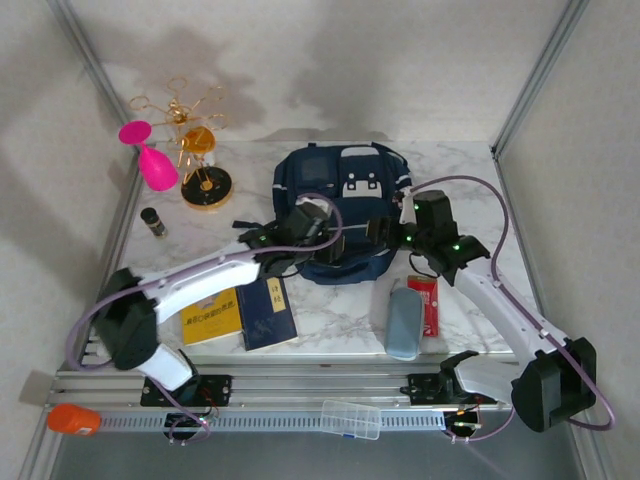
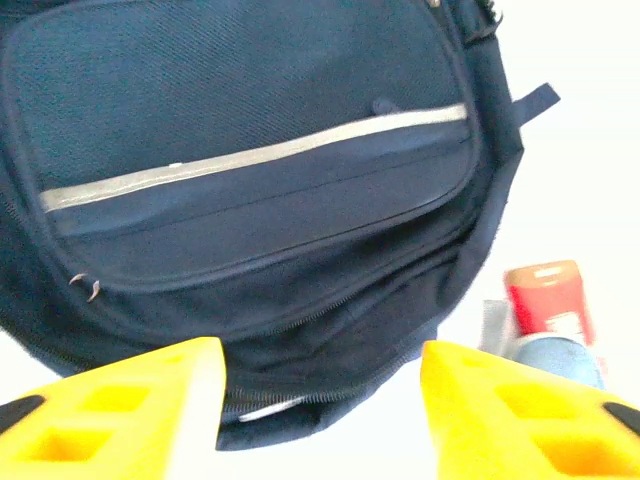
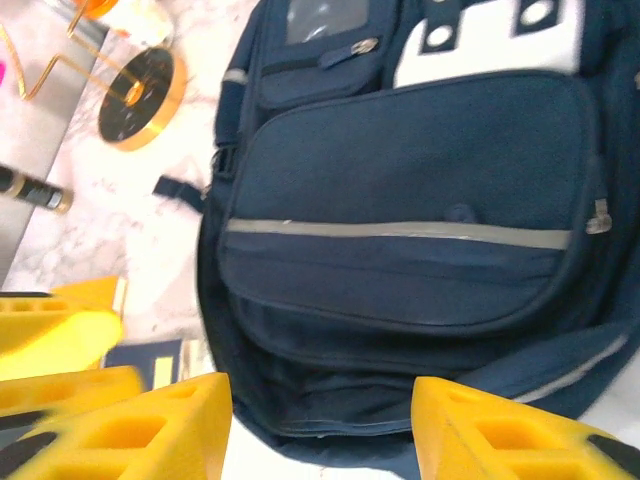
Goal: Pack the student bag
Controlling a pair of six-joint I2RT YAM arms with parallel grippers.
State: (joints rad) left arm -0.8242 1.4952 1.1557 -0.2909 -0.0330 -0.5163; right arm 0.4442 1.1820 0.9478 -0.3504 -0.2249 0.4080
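Yellow-fingered left gripper (image 2: pixel 320 400) and right gripper (image 3: pixel 320 430) — jaws wide, empty — face your navy striped fabric backpack (image 2: pixel 250 90).
Packing looks unstarted — flat yellow book (image 1: pixel 212 315) at seven o'clock, grey-blue soft pencil case (image 1: pixel 403 320) at five.

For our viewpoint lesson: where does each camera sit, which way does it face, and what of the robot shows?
Top external: above and behind the bases, looking down on the table; left arm and right arm reach to the student bag.
Left wrist: on the left arm, facing the bag's front; left gripper open.
Right wrist: likewise, right gripper open.
Shared: both wrist views show the bag's grey stripe.
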